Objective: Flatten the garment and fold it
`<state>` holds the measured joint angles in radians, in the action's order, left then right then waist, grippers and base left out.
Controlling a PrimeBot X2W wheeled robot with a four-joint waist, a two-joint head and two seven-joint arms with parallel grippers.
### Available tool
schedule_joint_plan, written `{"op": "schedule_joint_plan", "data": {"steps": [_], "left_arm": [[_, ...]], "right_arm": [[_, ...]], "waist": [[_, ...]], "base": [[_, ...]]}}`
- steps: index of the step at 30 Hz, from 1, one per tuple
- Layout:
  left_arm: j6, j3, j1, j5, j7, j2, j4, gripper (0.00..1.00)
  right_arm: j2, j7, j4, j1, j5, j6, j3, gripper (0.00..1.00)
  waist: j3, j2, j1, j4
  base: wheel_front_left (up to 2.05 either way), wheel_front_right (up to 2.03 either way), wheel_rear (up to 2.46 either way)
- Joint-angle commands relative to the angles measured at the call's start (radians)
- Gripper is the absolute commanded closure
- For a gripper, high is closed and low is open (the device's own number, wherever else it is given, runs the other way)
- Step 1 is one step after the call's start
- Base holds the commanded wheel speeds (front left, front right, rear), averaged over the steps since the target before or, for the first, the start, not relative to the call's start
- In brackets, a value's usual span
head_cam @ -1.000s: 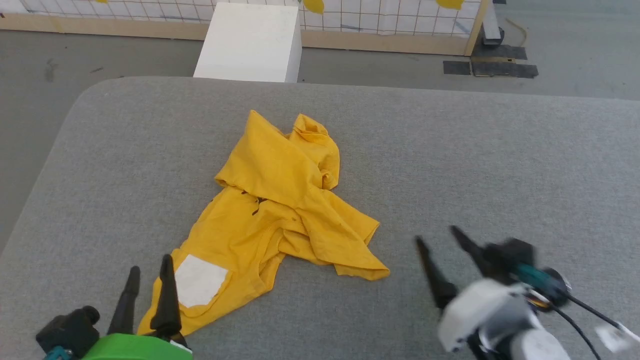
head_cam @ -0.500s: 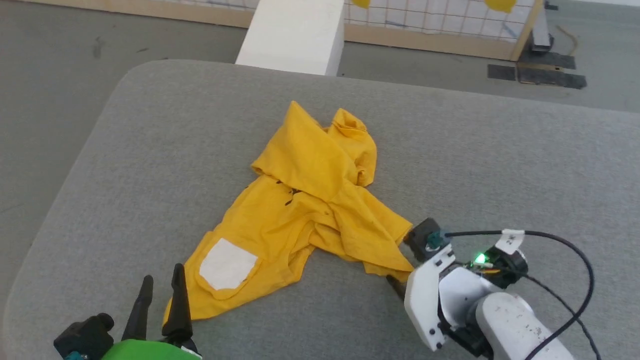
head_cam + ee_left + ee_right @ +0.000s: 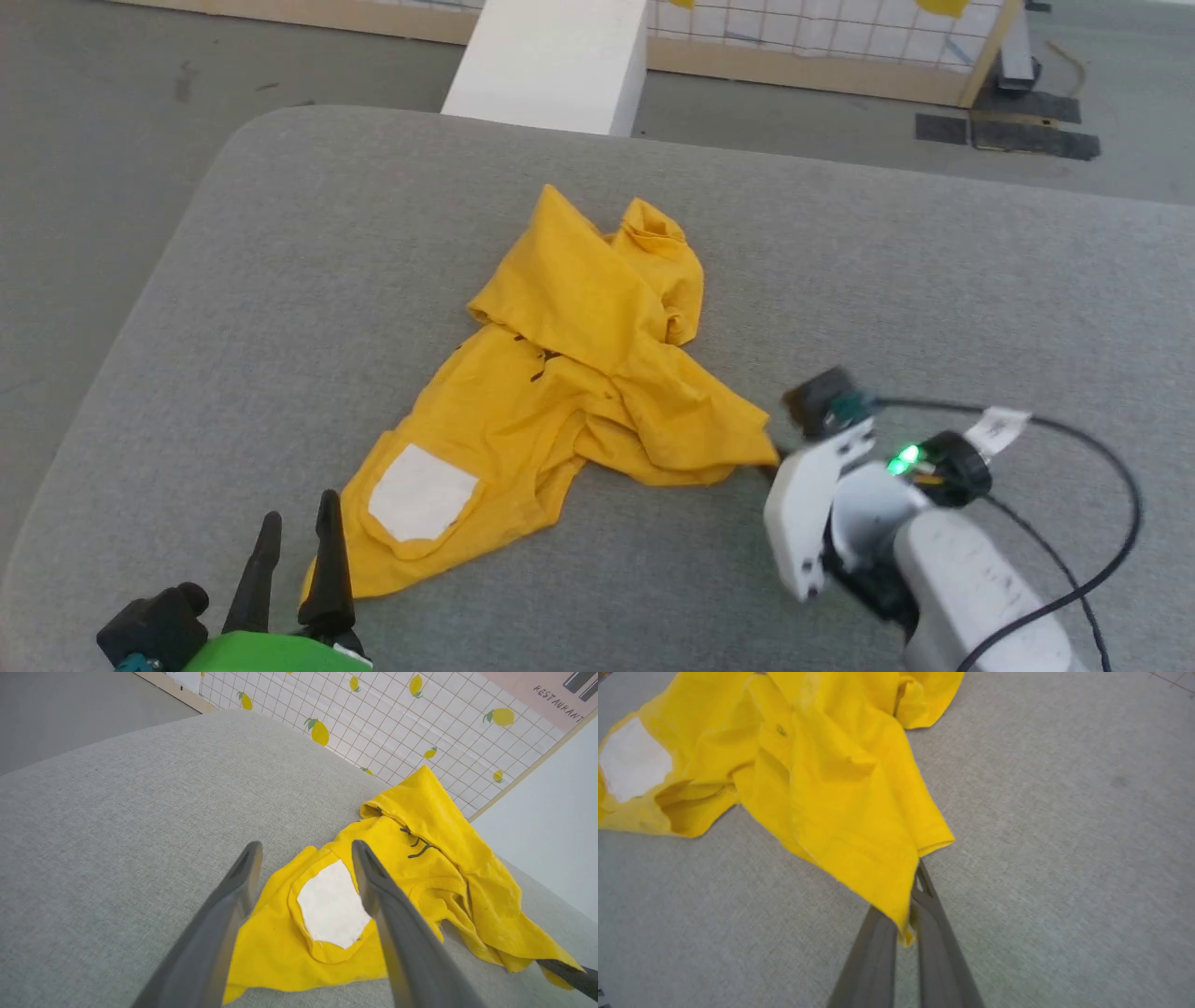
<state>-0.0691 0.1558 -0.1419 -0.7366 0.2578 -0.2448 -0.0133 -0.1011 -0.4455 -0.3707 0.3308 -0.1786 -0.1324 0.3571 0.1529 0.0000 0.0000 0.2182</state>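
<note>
Head view: right hand pinches garment corner; left hand spread; white box beyond.

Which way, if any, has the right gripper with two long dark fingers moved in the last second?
Yes. Against the mustard-yellow fabric garment, the right gripper went left: from clear of it to shut on its right corner.

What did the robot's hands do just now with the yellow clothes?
The right gripper swung in to the garment and shut on its corner. The left gripper stayed open by the white patch; the garment stayed crumpled.
</note>
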Motion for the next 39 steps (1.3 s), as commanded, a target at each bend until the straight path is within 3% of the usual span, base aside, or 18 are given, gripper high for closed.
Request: {"op": "schedule_joint_plan", "data": {"steps": [1, 6, 9, 13, 16, 18, 20, 21, 29, 39], "left_arm": [[0.007, -0.002, 0.017, 0.004, 0.003, -0.003, -0.001, 0.0], [0.01, 0.004, 0.022, 0.009, -0.005, -0.012, -0.014, 0.0], [0.005, 0.008, 0.015, 0.009, -0.01, -0.012, -0.022, 0.0], [0.002, 0.011, -0.001, 0.006, -0.017, -0.014, -0.027, 0.0], [0.001, 0.012, -0.014, 0.001, -0.02, -0.015, -0.027, 0.0], [0.0, 0.01, -0.022, -0.003, -0.022, -0.018, -0.028, 0.0], [0.0, 0.01, -0.026, -0.003, -0.026, -0.023, -0.029, 0.0], [0.0, 0.012, -0.026, -0.002, -0.028, -0.025, -0.029, 0.0], [0.002, 0.025, -0.016, 0.005, -0.037, -0.034, -0.034, 0.0], [-0.007, 0.048, -0.018, 0.034, -0.033, -0.034, -0.023, 0.0]], "right_arm": [[0.011, 0.02, 0.003, 0.034, -0.011, 0.002, -0.044, 1.0], [0.02, 0.061, 0.046, 0.088, -0.023, 0.002, -0.295, 1.0], [-0.021, 0.059, 0.106, 0.069, 0.012, 0.002, -0.478, 1.0], [-0.051, 0.017, 0.206, -0.055, 0.069, 0.002, -0.731, 1.0], [-0.022, -0.016, 0.272, -0.199, 0.099, 0.002, -0.907, 1.0], [0.003, -0.026, 0.293, -0.275, 0.109, 0.002, -0.971, 0.97], [0.027, -0.012, 0.307, -0.314, 0.098, 0.002, -1.011, 0.34], [0.034, -0.002, 0.309, -0.324, 0.091, 0.002, -1.017, 0.0], [0.05, 0.185, 0.39, -0.314, 0.021, 0.002, -0.918, 0.0], [0.051, 0.496, 0.443, -0.439, -0.045, 0.002, -0.635, 0.0]], "waist": [[0.0, 0.0, 0.0, -0.034], [-0.009, 0.0, 0.0, -0.089], [-0.018, 0.0, 0.0, -0.11], [-0.027, 0.0, 0.0, -0.127], [-0.03, 0.0, 0.0, -0.135], [-0.03, 0.0, 0.0, -0.145], [-0.029, 0.0, 0.0, -0.152], [-0.029, 0.0, 0.0, -0.156], [-0.031, 0.0, 0.0, -0.173], [-0.042, 0.0, 0.0, -0.152]], "base": [[0.0, 0.0, 0.0], [0.0, 0.0, 0.0], [0.0, 0.0, 0.0], [0.0, 0.0, 0.0], [0.0, 0.0, 0.0], [0.0, 0.0, 0.0], [0.0, 0.0, 0.0], [0.0, 0.0, 0.0], [0.0, 0.0, 0.0], [0.0, 0.0, 0.0]]}}
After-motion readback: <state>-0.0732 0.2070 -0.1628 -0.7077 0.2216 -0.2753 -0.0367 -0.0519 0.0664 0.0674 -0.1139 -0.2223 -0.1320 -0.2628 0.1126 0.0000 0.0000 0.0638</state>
